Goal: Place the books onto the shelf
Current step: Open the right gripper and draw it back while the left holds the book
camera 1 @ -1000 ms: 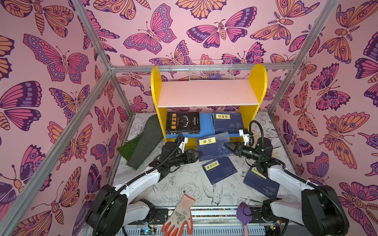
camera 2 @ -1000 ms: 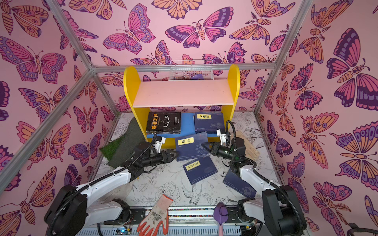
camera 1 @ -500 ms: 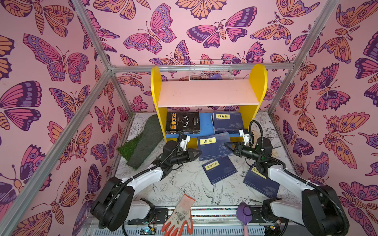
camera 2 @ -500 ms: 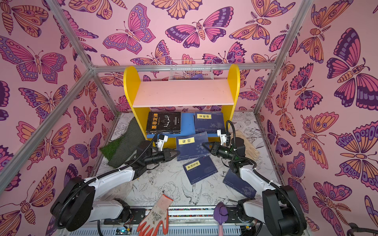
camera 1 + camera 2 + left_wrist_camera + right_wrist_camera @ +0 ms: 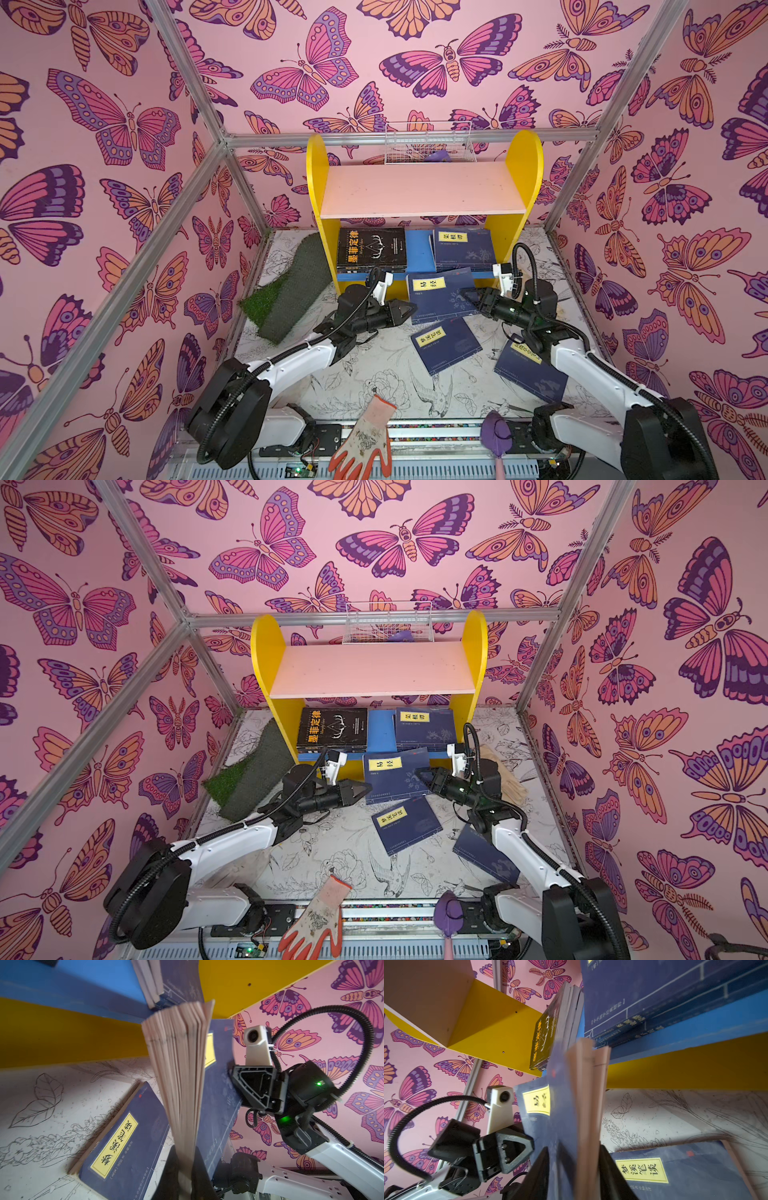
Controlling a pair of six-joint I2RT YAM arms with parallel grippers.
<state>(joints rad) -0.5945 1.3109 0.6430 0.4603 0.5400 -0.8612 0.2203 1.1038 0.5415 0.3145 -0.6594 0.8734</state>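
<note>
A navy book with a yellow label (image 5: 436,297) (image 5: 390,777) hangs tilted just in front of the shelf (image 5: 525,166), between both grippers. My left gripper (image 5: 409,309) (image 5: 185,1153) is shut on its left edge, the page block (image 5: 178,1064) pinched between the fingers. My right gripper (image 5: 465,296) (image 5: 574,1149) stands open around the right edge, jaws wider than the pages. A black book (image 5: 370,249) and navy books (image 5: 463,249) lie on the blue lower board. Two more navy books (image 5: 446,345) (image 5: 530,370) lie on the table, the latter partly under the right arm.
A green turf mat (image 5: 286,299) leans left of the shelf. A white wire basket (image 5: 428,143) sits behind the pink upper board (image 5: 419,189). An orange-fingered glove (image 5: 365,440) and a purple scoop (image 5: 496,434) lie at the front edge. Beige gloves (image 5: 505,779) lie behind the right arm.
My left gripper has moved in and shut on the book's left edge. My right gripper's jaws have spread apart on the right edge. The book has barely moved.
</note>
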